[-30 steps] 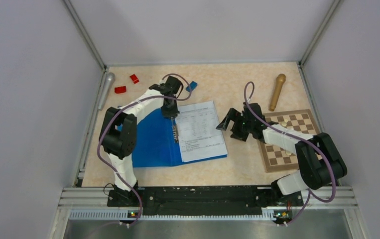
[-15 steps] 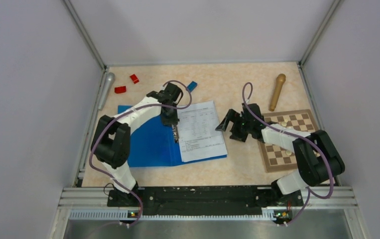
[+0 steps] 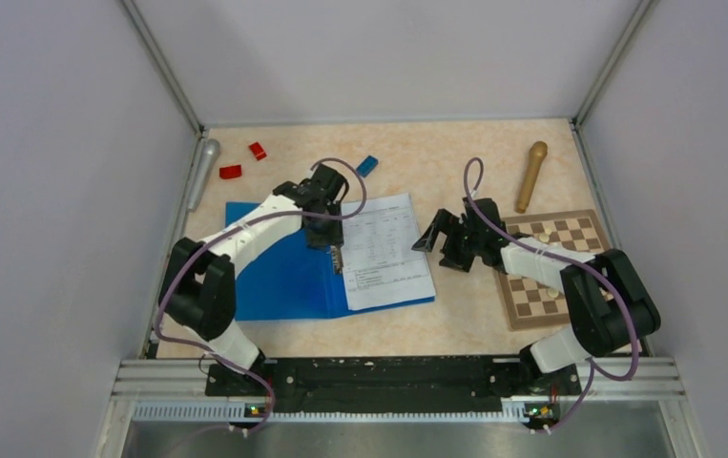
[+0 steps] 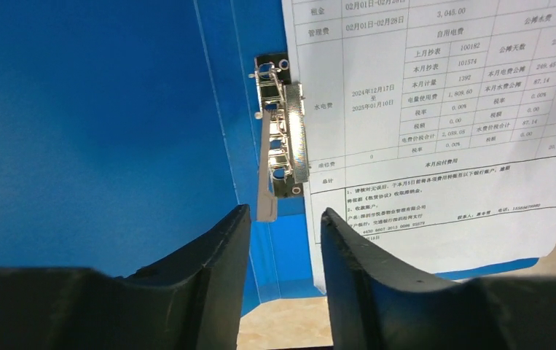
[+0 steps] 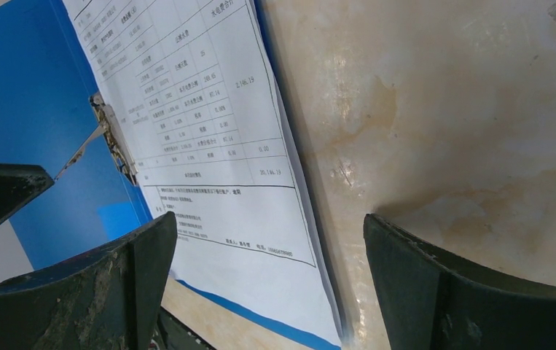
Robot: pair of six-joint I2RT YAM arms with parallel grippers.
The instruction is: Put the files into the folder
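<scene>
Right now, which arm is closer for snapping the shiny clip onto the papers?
Left, probably. The left gripper hangs open over the metal clip, while the right gripper sits at the files' outer edge, away from it.

The left arm [image 3: 255, 218] covers part of the folder [image 3: 283, 277]; print on the files [image 3: 388, 253] is unreadably small from above

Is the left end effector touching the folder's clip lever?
Apart. The left wrist view shows the clip lever between the left end effector's open fingers, blue folder visible on both sides.
</scene>
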